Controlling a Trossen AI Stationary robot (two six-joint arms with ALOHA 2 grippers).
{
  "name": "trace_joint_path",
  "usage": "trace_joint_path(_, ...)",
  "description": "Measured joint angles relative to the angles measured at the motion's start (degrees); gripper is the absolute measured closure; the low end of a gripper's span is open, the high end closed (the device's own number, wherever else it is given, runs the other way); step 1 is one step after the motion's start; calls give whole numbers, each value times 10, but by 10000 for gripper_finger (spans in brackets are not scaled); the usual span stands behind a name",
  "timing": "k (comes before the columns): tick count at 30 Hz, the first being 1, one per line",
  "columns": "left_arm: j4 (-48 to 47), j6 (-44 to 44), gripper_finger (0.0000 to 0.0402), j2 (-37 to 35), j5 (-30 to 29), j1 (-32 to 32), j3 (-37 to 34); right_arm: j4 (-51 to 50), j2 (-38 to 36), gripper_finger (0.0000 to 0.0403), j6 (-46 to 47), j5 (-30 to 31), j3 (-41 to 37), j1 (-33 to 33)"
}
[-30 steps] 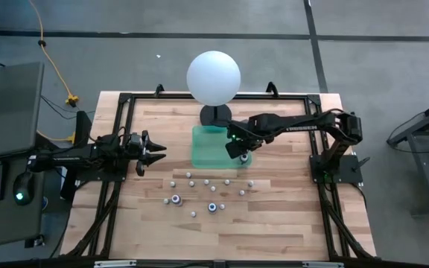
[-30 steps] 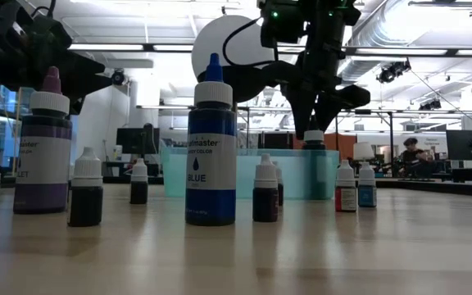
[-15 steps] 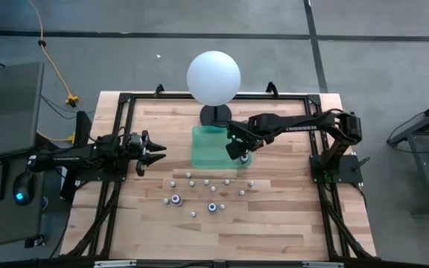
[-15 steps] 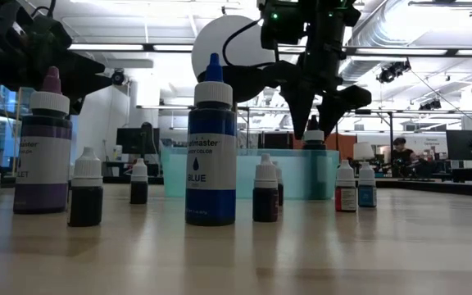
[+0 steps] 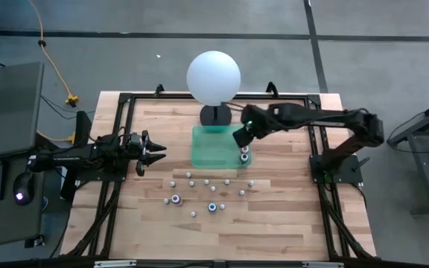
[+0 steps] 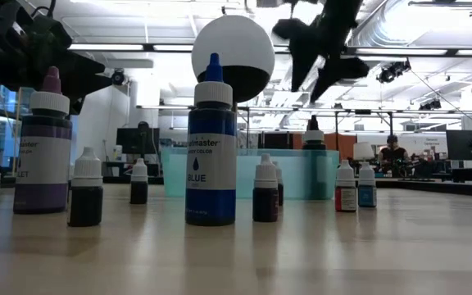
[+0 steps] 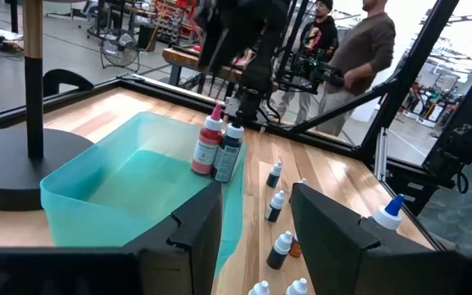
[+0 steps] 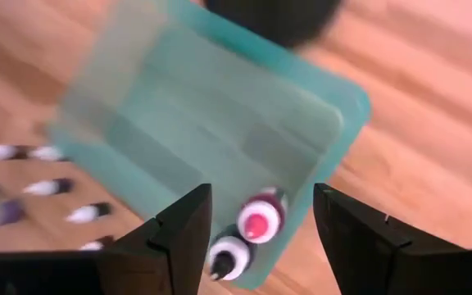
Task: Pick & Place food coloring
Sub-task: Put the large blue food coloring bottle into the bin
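Note:
The food coloring is several small bottles with white caps standing on the wood (image 5: 207,182), plus a tall blue bottle (image 6: 211,147) and a purple one (image 6: 43,147) close to the low camera. Two more, a pink-topped bottle (image 8: 260,217) and a dark-topped bottle (image 8: 229,256), stand upright in the right near corner of a teal tray (image 5: 214,145). My right gripper (image 5: 242,136) hangs open above that corner, clear of both bottles. My left gripper (image 5: 159,151) waits open at the table's left, pointing toward the tray.
A big white sphere (image 5: 213,77) on a black stand (image 5: 214,115) sits just beyond the tray's far edge. A black frame (image 5: 118,104) borders the table. Bare wood lies at the near side and right of the bottles. People stand in the room behind.
My right gripper opened around the top of a bottle standing in the tray and let it go. It then rose well clear and drew back a little toward the far edge. The bottle stays upright in the tray's corner.

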Motion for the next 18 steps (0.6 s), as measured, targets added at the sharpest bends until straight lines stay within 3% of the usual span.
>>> trace_joint_path(5, 0, 0, 255, 0, 0, 0, 0, 65, -66, 198, -103, -11, 0, 17)
trace_joint_path(10, 0, 0, 255, 0, 0, 0, 0, 140, -119, 198, -192, -64, 1, 57)
trace_joint_path(14, 0, 0, 255, 0, 0, 0, 0, 168, -127, 198, -261, -100, 2, 117)
trace_joint_path(18, 0, 0, 255, 0, 0, 0, 0, 169, -111, 198, -317, -96, 2, 186)
